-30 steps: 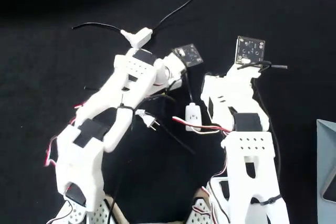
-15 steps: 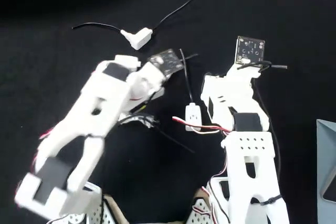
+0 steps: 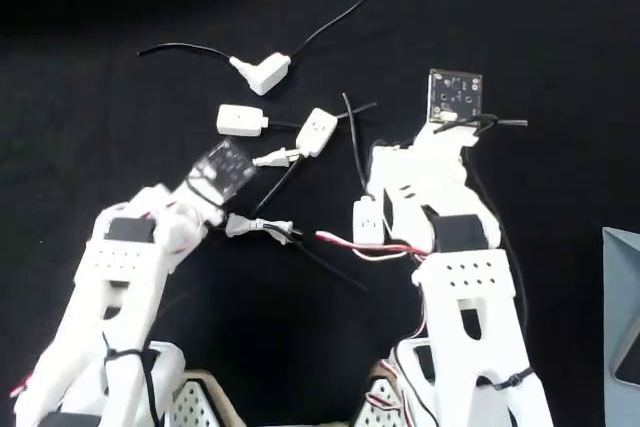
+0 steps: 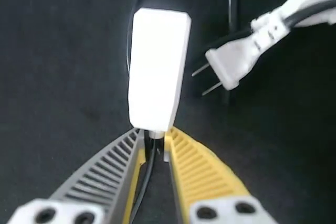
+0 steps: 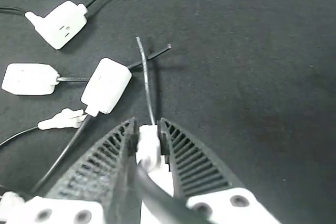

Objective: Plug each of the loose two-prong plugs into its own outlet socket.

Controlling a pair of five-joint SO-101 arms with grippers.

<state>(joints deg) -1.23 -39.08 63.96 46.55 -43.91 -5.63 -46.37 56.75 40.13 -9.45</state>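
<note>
Black cloth (image 3: 560,37): bare toward far-right corner.
Left gripper (image 4: 154,136): jaws pinching white socket (image 4: 157,66) at its cord end; loose plugs (image 4: 233,64) just beside.
Right gripper (image 5: 148,127): jaws pinching second socket (image 5: 149,153).

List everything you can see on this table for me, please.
table: one, black.
angled socket: one, white, far side.
block sockets: two, white, side by side, nearer in.
left-held socket: one, white, in the left gripper.
right-held socket: one, white, in the right gripper.
plugs: three, white; one against a block socket, two beside the left-held socket.
grey object: one, right edge.
arms: two, white, near edge.
left gripper: grey and yellow, shut.
right gripper: dark, shut.
</note>
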